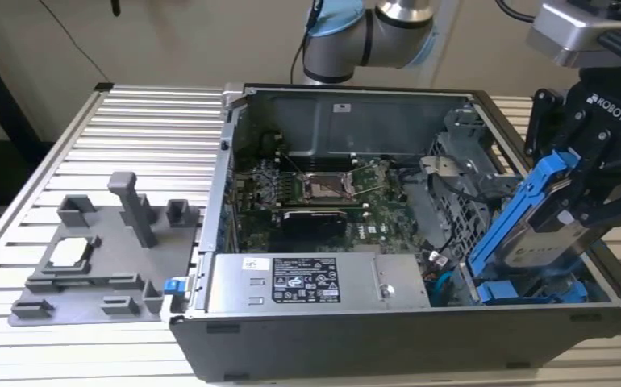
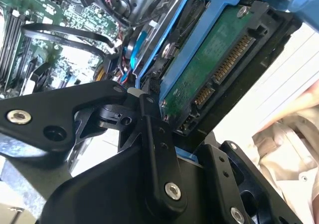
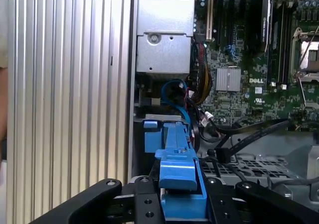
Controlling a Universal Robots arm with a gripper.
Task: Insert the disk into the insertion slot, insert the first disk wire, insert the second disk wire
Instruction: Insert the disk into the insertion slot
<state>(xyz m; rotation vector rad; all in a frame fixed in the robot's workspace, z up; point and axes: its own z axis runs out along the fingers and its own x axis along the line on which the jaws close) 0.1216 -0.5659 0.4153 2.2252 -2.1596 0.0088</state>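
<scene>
My gripper (image 1: 577, 211) is shut on the disk (image 1: 536, 234), a silver-grey drive in a bright blue carrier frame. It holds the disk steeply tilted over the front right corner of the open computer case. The disk's lower end dips toward the insertion slot (image 1: 504, 278) in the grey drive cage, beside another blue-fronted drive (image 1: 542, 292). The second wrist view has the disk's green circuit board and connectors (image 2: 214, 69) between my black fingers (image 2: 157, 134). The first wrist view looks down along the blue carrier (image 3: 178, 176) clamped in my gripper (image 3: 179, 206). I cannot tell whether the disk touches the cage.
The case holds a motherboard (image 1: 322, 189), a grey power supply (image 1: 305, 278), a perforated cage wall (image 3: 264, 167), black cables (image 2: 65, 32) and a blue cable (image 3: 174, 92) near the bay. A grey fixture (image 1: 106, 250) sits on the ribbed table (image 1: 127, 129) at the exterior view's left.
</scene>
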